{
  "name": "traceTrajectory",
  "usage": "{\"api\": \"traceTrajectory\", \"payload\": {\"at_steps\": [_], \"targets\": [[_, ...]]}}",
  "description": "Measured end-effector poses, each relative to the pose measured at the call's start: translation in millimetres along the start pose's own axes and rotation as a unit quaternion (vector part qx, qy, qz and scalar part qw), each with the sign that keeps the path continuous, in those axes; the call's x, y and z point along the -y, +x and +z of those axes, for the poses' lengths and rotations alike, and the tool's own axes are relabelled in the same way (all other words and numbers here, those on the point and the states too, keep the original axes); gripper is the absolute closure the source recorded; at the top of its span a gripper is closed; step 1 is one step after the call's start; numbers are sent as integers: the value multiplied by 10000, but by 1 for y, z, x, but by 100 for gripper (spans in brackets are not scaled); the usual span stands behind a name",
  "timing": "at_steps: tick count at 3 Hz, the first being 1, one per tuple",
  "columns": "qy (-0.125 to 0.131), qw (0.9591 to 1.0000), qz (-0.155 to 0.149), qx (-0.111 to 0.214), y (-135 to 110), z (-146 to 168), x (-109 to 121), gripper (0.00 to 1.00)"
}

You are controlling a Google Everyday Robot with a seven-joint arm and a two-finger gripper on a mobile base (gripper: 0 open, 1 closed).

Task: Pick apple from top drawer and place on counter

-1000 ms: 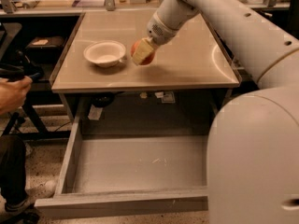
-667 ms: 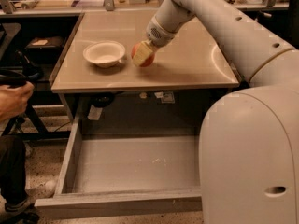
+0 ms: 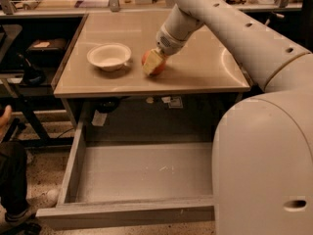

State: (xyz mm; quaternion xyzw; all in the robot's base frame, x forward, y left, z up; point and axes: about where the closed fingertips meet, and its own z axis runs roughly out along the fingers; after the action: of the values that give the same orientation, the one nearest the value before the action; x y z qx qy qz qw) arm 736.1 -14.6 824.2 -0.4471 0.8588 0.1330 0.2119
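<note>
The red-orange apple (image 3: 157,66) sits low on the beige counter (image 3: 195,67), just right of the white bowl; I cannot tell whether it touches the surface. My gripper (image 3: 153,62) reaches down from the upper right and is shut on the apple, with one pale finger (image 3: 151,62) across its front. The top drawer (image 3: 142,173) is pulled open below the counter, and its grey floor is bare.
A white bowl (image 3: 109,57) stands on the counter left of the apple. My white arm and body (image 3: 264,151) fill the right side and hide the drawer's right end. A person's leg and shoe (image 3: 14,190) are at the lower left. Dark shelving stands to the left.
My gripper has moved the apple down and slightly toward the counter's front. The bowl and the drawer have not moved.
</note>
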Motion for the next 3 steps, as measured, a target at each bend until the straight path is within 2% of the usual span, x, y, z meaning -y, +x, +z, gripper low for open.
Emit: {"api": "traceTrajectory", "payload": {"at_steps": [1,3], "targets": [[-2,10000,0,-8,0,1,0,81],[-3,10000,0,-8,0,1,0,35]]}}
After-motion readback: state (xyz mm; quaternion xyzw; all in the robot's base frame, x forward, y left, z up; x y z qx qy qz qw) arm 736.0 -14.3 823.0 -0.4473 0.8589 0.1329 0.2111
